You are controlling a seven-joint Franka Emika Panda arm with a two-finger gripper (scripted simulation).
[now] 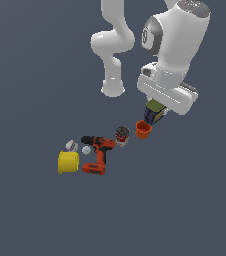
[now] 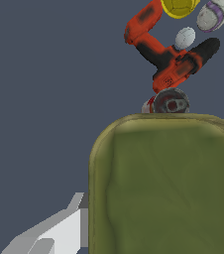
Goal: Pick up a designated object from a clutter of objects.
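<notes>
Dark grey bench [image 1: 30, 220]; the tin [image 1: 155, 111] is pinched by the fingers [image 2: 54, 230], at the cup's [image 1: 143, 129] one o'clock; lifting judged next.

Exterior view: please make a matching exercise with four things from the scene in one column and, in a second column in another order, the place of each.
Things:
1. green-topped tin
2. orange cup
3. yellow cylinder
4. red-labelled can

Places:
A. farthest toward the exterior view's left
B. between the drill and the orange cup
C. right under the gripper
D. just below the tin in the picture, beside the can

Pairs: 1-C, 2-D, 3-A, 4-B
</notes>
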